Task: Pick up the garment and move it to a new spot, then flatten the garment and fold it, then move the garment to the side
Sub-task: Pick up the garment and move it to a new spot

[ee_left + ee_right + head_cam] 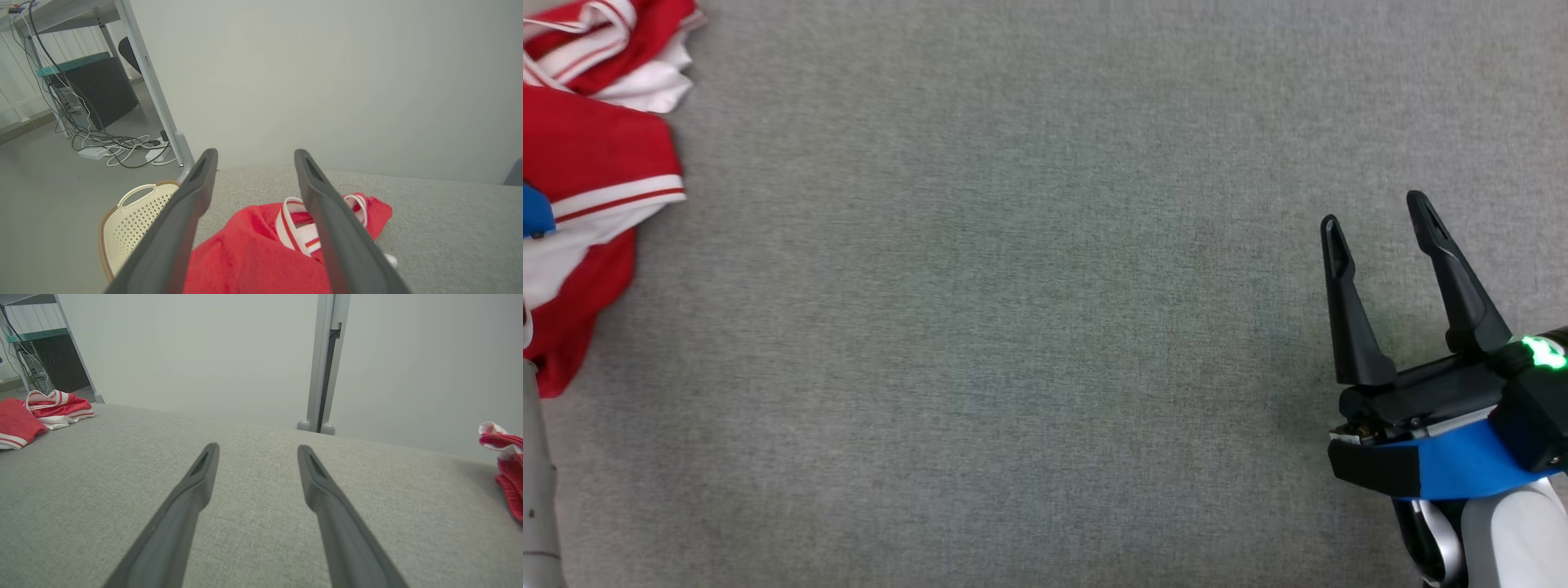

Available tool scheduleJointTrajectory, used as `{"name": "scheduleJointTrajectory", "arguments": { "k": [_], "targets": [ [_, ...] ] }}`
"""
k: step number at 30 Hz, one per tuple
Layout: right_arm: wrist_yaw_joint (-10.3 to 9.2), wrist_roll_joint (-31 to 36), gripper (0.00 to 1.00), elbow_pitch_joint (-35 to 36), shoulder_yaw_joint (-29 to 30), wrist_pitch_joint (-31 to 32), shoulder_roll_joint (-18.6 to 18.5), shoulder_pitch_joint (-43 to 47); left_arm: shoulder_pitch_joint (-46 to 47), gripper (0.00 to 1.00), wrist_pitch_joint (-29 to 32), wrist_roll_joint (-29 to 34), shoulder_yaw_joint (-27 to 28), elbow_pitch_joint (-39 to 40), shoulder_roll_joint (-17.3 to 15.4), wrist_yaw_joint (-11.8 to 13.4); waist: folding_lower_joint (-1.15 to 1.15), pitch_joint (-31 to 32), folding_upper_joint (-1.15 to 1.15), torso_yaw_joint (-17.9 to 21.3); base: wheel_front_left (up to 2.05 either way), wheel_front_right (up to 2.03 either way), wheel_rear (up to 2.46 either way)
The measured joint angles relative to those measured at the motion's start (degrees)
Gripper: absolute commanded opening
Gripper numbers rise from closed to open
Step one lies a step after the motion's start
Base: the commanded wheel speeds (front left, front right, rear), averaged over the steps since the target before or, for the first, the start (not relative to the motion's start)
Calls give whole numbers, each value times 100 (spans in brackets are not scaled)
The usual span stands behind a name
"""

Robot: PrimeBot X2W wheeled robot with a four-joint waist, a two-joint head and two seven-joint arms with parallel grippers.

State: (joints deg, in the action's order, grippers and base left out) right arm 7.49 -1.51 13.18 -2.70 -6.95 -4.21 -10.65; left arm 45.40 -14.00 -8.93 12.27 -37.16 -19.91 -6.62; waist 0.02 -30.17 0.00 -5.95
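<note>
Left fingers apart above red garment

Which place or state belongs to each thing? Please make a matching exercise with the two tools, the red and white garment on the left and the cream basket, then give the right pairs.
Things:
1. right tool
2. left tool
3. red and white garment
4. cream basket

Places or states:
A. on the floor
B. crumpled at the left edge of the grey surface
C. open, over bare grey cloth
D. open, over red fabric

Pairs: 1-C, 2-D, 3-B, 4-A
</note>
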Motion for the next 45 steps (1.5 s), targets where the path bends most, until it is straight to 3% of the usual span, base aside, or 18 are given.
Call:
{"name": "scheduleJointTrajectory", "arguments": {
  "k": [10, 19, 20, 21, 22, 23, 32, 45],
  "targets": [
    [0, 37, 100, 135, 114, 42, -116, -169, 704, 100, 937, -282, -443, -1716, -366, -79, 0, -390, 0, 256, 0, 0, 0],
    [0, 36, 100, 145, 123, 59, -137, -202, 1168, 100, 2421, -849, -861, -2477, -474, -81, -2, -367, 0, 237, 0, 0, 0],
    [0, 36, 100, 135, 108, 58, -135, -203, 1202, 85, 2538, -926, -889, -2509, -483, -81, -2, -356, 0, 246, 0, 0, 0],
    [0, 34, 100, 122, 97, 56, -134, -204, 1226, 37, 2629, -992, -920, -2528, -491, -81, -2, -344, 0, 254, 0, 0, 0],
    [0, 21, 100, 101, 85, 55, -134, -206, 1232, 13, 2702, -1045, -956, -2549, -497, -81, -2, -329, 0, 267, 0, 0, 0],
    [0, 4, 100, 81, 77, 47, -133, -208, 1233, 0, 2753, -1078, -1000, -2558, -519, -81, -2, -312, 0, 282, 0, 0, 0],
    [0, -96, 100, -189, 44, -92, -76, -196, 1024, 0, 2647, -1327, -1276, -2538, -681, -81, -2, 56, 0, 463, 0, 0, 0],
    [0, -371, 100, -832, -189, -453, 74, -75, 1330, 0, 1199, -1229, -2093, -1354, -816, -81, -2, 874, 0, 791, 0, 0, 0]
  ]
}}
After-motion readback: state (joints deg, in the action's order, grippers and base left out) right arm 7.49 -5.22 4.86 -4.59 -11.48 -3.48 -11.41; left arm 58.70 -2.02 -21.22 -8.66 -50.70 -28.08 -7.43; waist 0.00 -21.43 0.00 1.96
